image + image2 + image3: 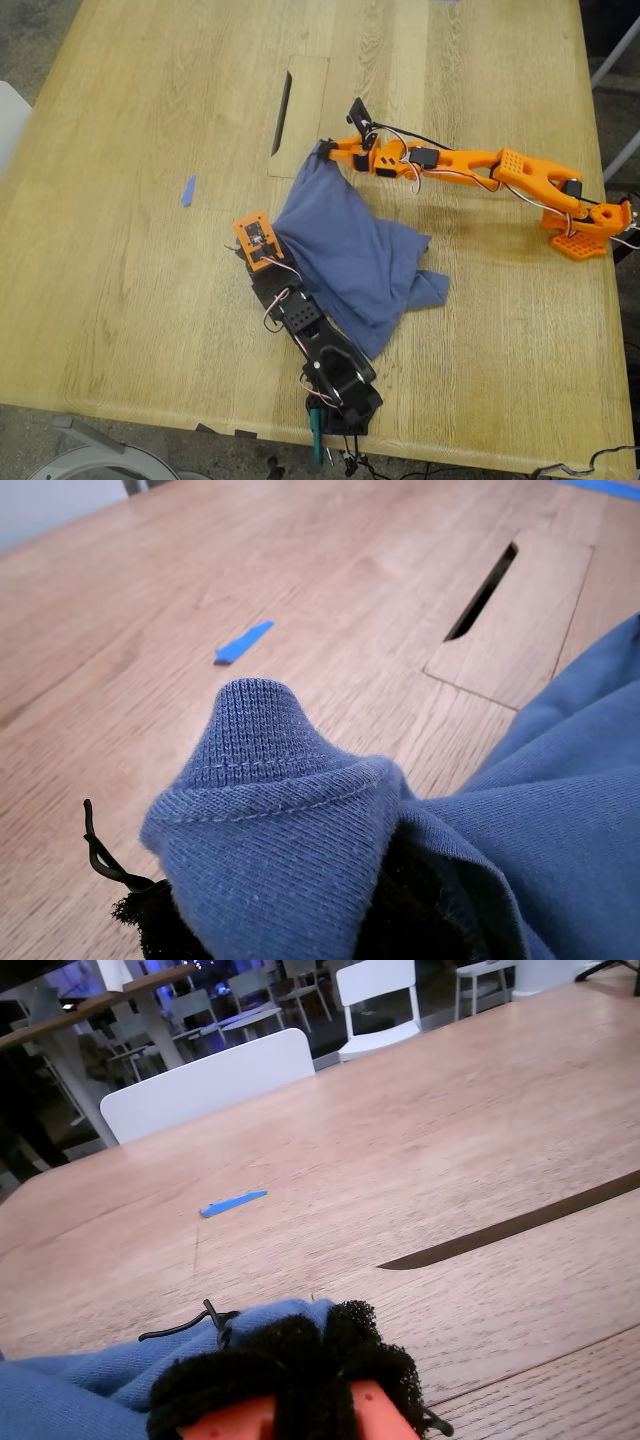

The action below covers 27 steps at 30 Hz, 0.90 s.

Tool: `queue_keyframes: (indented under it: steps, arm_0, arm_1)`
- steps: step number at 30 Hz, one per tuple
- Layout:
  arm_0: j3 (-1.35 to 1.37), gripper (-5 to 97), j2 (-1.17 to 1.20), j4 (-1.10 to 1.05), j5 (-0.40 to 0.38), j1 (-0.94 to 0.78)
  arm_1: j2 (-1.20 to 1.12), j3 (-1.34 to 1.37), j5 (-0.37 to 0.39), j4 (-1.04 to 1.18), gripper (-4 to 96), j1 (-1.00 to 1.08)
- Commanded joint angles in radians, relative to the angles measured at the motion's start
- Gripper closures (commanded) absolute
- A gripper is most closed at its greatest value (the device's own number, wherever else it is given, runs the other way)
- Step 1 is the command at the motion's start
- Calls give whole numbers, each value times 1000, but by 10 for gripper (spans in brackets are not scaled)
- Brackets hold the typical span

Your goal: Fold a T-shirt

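The light wooden table (130, 290) under my arms has a dark slot (282, 98) cut in an inset panel. On it lie a blue tape strip (188, 190) and the crumpled T-shirt (350, 255), seemingly partly lifted.

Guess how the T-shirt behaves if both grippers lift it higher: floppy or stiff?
Likely floppy: the T-shirt sags in loose folds between my first gripper and my second gripper. Probably light; thin knit bunches at the pinch. It may drag across the table.
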Motion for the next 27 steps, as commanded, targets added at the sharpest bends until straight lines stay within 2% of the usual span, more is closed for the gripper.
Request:
queue_keyframes:
  steps: [1, 10, 19, 27]
  arm_0:
    - [-124, 920, -3, -67, -9, -43]
    - [-150, 920, -34, -115, -9, -20]
    - [-222, 919, 78, 103, -18, 41]
    - [-233, 919, 296, 391, -29, 98]
  arm_1:
    - [14, -95, -8, -26, 913, 64]
    - [-43, -198, -8, -28, 913, 58]
    - [-117, -408, -6, 104, 913, 63]
    - [-9, -413, 12, 299, 913, 44]
